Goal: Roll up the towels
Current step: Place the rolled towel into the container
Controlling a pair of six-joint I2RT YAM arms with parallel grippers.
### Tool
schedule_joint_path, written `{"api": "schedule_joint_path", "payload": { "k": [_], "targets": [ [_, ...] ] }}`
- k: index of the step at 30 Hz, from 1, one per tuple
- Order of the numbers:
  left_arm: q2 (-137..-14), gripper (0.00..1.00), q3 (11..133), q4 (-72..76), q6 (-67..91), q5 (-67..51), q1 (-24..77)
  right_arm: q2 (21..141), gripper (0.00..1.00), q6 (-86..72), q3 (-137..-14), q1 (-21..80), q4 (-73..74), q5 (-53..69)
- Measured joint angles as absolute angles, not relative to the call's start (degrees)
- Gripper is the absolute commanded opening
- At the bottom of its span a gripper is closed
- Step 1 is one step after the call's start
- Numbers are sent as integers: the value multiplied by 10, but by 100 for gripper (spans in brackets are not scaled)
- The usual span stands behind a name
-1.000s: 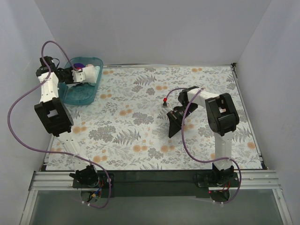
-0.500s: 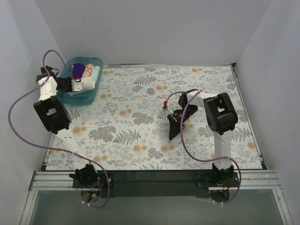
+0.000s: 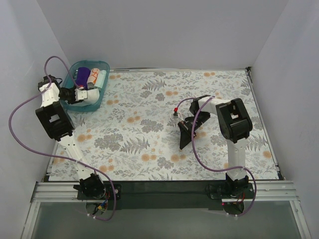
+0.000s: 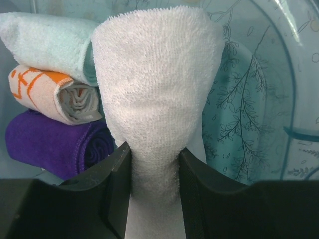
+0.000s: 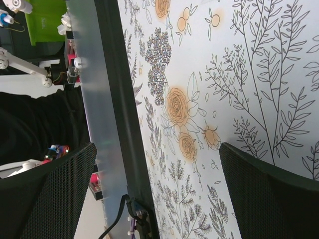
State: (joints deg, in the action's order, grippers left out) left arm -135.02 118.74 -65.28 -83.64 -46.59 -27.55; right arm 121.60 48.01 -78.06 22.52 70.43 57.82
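- Table [image 3: 164,187]: dark strip bare at the near edge.
- Floral-patterned sheet [image 3: 149,124]: spread flat over the tabletop.
- Teal translucent tray [image 3: 94,62]: on the sheet's far left corner.

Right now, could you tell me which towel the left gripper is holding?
The white towel, pinched in the left gripper; the purple roll, white-orange roll and pale teal roll lie loose beside it.
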Motion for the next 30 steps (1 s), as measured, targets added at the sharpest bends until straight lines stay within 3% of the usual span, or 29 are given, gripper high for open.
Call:
{"api": "schedule_joint_path", "payload": {
  "k": [8,12,16,17,20,30],
  "targets": [
    [-1373,1,1170,-625,-837,-456,-273,1227,98,471,-779,225,706,587],
    [-1373,21,1166,-620,-837,-459,-273,1230,98,467,-780,225,707,590],
    [-1371,70,1161,-612,-837,-464,-273,1231,98,465,-780,225,708,591],
    [-1371,75,1160,-608,-837,-465,-272,1231,98,465,-780,225,708,591],
    [-1371,84,1154,-612,-837,-469,-271,1231,98,465,-780,225,708,591],
    [-1368,94,1154,-613,-837,-472,-272,1231,98,464,-782,225,709,589]
  ]
}}
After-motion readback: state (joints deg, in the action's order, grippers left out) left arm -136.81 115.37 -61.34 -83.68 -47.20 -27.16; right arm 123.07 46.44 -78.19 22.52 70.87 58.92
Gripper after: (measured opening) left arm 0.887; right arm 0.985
